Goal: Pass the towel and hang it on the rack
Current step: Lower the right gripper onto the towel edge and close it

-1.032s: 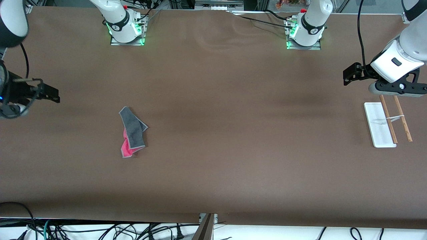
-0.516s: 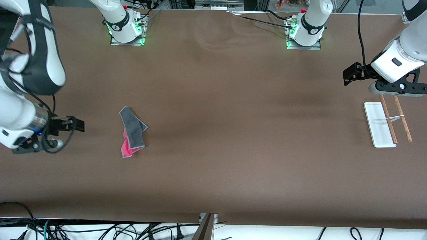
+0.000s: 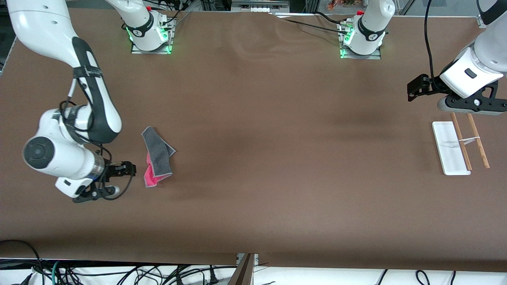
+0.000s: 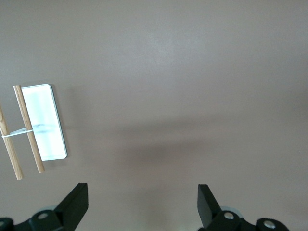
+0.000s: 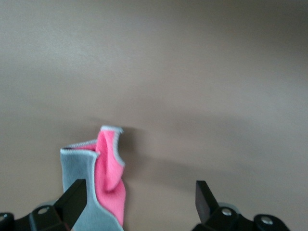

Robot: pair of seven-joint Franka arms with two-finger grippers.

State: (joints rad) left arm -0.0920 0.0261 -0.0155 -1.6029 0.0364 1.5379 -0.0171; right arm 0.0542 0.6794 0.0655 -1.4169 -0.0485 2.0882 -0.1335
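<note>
Progress on the task is nil as far as can be judged: pickup, handover and hanging all remain to be done. The towel [image 3: 157, 157] lies crumpled on the table [image 3: 253, 158] toward the right arm's end, grey side mostly up with a pink fold showing at the edge nearer the front camera. Nothing hangs on the rack [image 3: 459, 146], which stands toward the left arm's end, its two wooden rods bare above the white base.

Right gripper [image 3: 128, 169]: still well above the table, coming down near the towel, apart from the cloth, fingers spread wide and holding nothing. It points almost straight down at the table. The right wrist view shows the towel [image 5: 98, 185] between and ahead of the open fingers [image 5: 72, 199].

Left gripper [image 3: 416, 88]: waits in the air near the rack, fingers fully apart and empty. The left wrist view shows the rack [image 4: 36, 127] off to one side and bare table ahead.
</note>
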